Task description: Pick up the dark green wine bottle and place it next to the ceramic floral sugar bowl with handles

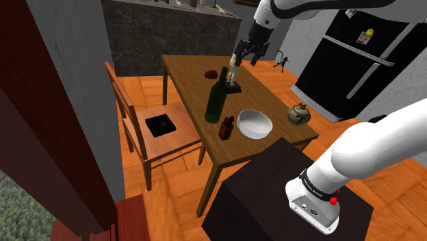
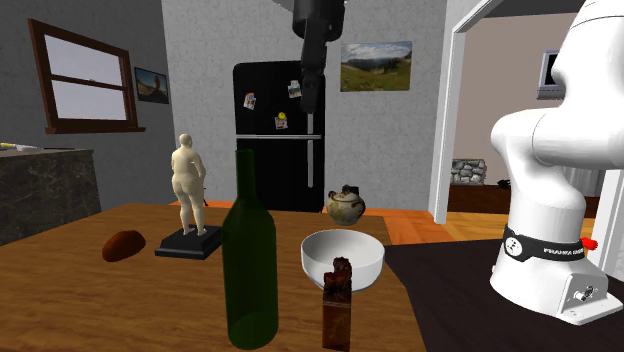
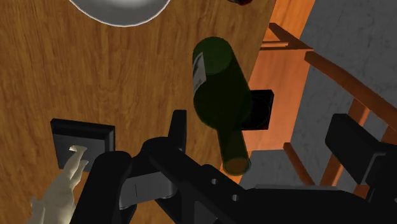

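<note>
Wrist view shows the gripper with its black fingers apart and empty, above the wooden table. Below it and off to one side, the dark green wine bottle stands upright near the table's edge. Its neck shows between the fingers, nearer one of them, but the gripper is off to the side and must move across towards the bottle before going down.

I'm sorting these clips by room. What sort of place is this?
Most likely a home kitchen or dining corner. A black fridge stands against the wall. A wooden table with a chair carries a bowl and a bottle. A counter stands beyond the table.
</note>
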`<action>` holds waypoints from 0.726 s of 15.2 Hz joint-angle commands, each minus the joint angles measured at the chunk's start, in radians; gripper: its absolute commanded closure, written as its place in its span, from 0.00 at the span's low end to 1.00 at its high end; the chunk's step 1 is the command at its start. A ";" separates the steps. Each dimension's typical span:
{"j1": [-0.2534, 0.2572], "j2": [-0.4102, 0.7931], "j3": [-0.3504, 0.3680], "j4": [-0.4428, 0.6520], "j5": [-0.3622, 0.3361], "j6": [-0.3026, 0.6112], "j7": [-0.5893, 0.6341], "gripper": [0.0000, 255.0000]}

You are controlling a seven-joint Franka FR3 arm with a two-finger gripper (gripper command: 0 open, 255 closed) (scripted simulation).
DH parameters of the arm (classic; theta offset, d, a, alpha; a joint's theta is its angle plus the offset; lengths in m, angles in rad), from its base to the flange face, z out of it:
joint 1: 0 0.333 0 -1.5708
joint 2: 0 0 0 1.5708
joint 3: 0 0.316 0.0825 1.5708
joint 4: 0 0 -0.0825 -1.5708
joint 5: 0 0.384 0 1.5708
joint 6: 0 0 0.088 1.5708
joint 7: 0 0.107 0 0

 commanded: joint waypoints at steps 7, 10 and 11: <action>-0.012 0.305 0.020 0.187 -0.058 0.126 0.092 0.00; -0.011 0.335 0.020 0.188 -0.063 0.156 0.099 0.00; -0.011 0.340 0.020 0.181 -0.064 0.169 0.099 0.00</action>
